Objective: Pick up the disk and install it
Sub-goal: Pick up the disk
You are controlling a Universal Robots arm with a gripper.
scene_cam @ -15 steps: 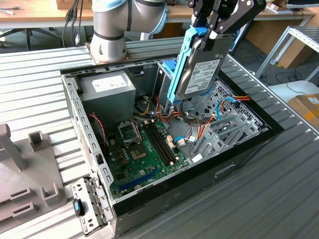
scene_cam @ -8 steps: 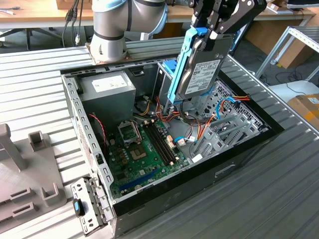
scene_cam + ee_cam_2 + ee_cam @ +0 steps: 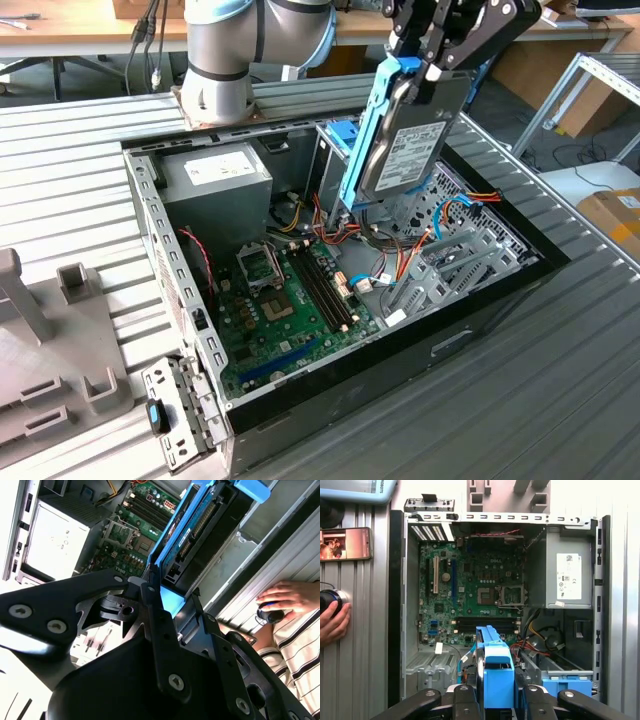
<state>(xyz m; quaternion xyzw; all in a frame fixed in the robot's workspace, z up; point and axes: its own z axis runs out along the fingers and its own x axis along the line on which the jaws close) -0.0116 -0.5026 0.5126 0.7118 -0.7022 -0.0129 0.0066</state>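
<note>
Black claw [image 3: 428,68] clenched on the disk [image 3: 412,140], jointed metal fingers pinching its upper end. Disk held in the air, tilted near upright, above the far-right part of the open computer case [image 3: 150,230] in the exterior view. Flat rectangular slab, dark body, white label on the broad face, bright blue plastic rail [image 3: 365,130] down one long edge. Lower end close to the tall grey metal cage [image 3: 325,165] with a blue latch [image 3: 343,128]; contact there not clear. Below, green motherboard [image 3: 290,300], flat, studded with slots and a square socket. Boxy grey power supply [image 3: 215,180] at the far left of the case. Perforated sheet-metal bay [image 3: 470,250] on the right, thin blue and orange cables across it. Ribbed grey metal table [image 3: 560,400] under everything. Moulded grey fixture [image 3: 40,340] at the exterior view's left. Person's hand [image 3: 332,622] on a round black knob [image 3: 327,601] beside the case in the first wrist view, phone [image 3: 345,543] lying flat nearby.
</note>
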